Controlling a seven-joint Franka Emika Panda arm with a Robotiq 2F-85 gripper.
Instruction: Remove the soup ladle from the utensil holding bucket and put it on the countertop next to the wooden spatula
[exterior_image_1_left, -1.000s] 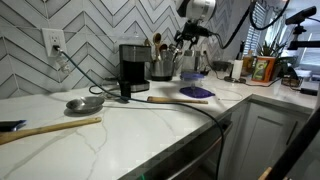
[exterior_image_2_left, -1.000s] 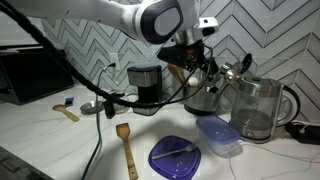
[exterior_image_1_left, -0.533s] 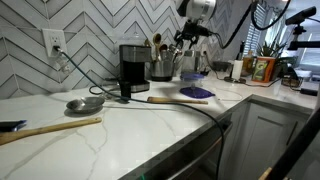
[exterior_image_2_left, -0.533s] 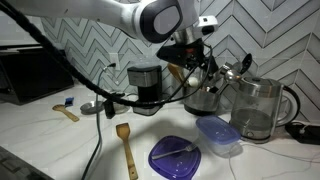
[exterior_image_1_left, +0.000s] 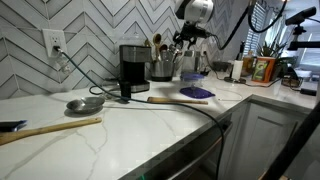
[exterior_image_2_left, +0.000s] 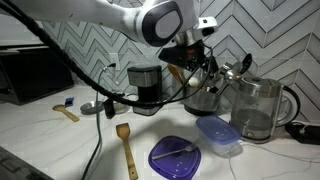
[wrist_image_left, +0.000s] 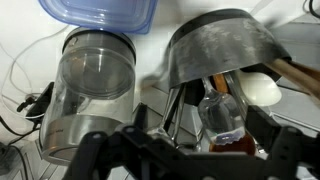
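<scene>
The metal utensil bucket (exterior_image_1_left: 163, 68) stands at the back of the countertop next to a black appliance; it also shows in an exterior view (exterior_image_2_left: 205, 98) and in the wrist view (wrist_image_left: 220, 50). Several utensils stick out of it. In the wrist view a shiny ladle-like bowl (wrist_image_left: 220, 115) rises between my fingers, with a white spoon (wrist_image_left: 262, 88) beside it. My gripper (wrist_image_left: 208, 135) is open and hovers over the bucket, straddling the utensils, as both exterior views show (exterior_image_1_left: 187, 40) (exterior_image_2_left: 192, 55). The wooden spatula (exterior_image_1_left: 180, 100) (exterior_image_2_left: 127, 145) lies flat on the counter in front.
A glass kettle (exterior_image_2_left: 255, 110) (wrist_image_left: 95, 90) stands beside the bucket. A blue lid (exterior_image_2_left: 180, 157) and a clear container (exterior_image_2_left: 217, 135) lie in front. A metal ladle-shaped utensil (exterior_image_1_left: 85, 103) and another wooden utensil (exterior_image_1_left: 50, 128) lie on the counter. A black cable (exterior_image_1_left: 190, 108) crosses the counter.
Almost nothing. The gripper stays over the bucket with only a very slight shift.
</scene>
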